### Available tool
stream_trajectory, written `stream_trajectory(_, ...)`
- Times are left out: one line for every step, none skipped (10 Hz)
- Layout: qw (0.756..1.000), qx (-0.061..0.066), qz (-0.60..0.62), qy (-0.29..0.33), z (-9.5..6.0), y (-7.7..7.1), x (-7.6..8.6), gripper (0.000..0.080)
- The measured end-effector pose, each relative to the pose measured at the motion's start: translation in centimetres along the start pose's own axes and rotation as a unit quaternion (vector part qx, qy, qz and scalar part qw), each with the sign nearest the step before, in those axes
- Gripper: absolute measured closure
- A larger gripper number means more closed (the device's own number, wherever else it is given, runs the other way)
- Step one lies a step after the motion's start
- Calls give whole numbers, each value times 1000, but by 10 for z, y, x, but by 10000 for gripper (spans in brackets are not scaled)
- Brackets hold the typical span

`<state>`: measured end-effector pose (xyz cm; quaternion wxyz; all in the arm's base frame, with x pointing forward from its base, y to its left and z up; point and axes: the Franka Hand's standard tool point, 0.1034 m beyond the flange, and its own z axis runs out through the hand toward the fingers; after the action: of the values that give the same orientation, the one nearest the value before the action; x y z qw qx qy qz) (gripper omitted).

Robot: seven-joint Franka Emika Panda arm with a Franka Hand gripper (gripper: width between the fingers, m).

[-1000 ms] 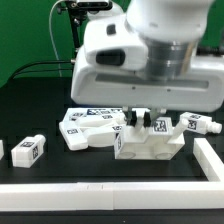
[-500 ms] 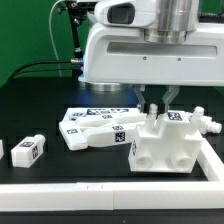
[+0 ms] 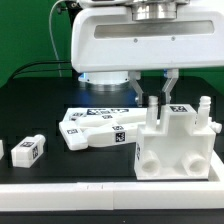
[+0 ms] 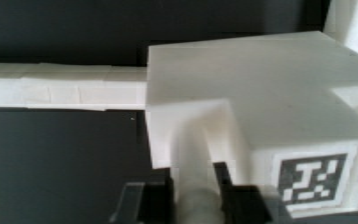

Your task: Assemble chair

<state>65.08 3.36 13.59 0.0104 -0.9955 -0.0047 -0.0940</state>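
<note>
Right now, in the exterior view, the gripper (image 3: 158,100) is pinching, jaws narrow, a thin upright rib on top of the chair piece (image 3: 172,150), a white blocky body showing two round holes in its front face and square tags on top. It is staying upright at the exterior view's right, just behind the white rail (image 3: 80,187), whether touching the table I cannot tell. Flat tagged panels (image 3: 95,127) are lying beside it. In the wrist view, the dark fingers (image 4: 149,200) are flanking that rib, with a tag showing beside them.
</note>
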Motion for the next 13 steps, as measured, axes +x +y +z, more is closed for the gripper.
stream_trajectory(1000, 0, -2, 1, 8, -3, -11, 682)
stream_trajectory(1000, 0, -3, -1, 16, -10, -20, 682)
stream_trajectory(1000, 0, -5, -5, 21, -12, -26, 682)
stream_trajectory(1000, 0, -5, -6, 21, -12, -27, 682)
stream_trajectory(1000, 1, -6, -8, 24, -14, -28, 682)
stream_trajectory(1000, 0, -7, -9, 26, -14, -28, 682)
stream_trajectory(1000, 0, -7, -9, 26, -14, -28, 682)
stream_trajectory(1000, 0, -7, -9, 26, -14, -28, 682)
stream_trajectory(1000, 0, -8, -9, 26, -14, -28, 596)
stream_trajectory(1000, 0, -8, -9, 26, -14, -28, 461)
stream_trajectory(1000, 0, -8, -13, 27, -14, -29, 461)
stream_trajectory(999, -1, -9, -32, 29, -14, -31, 277)
stream_trajectory(999, -1, -12, -32, 31, -16, -26, 190)
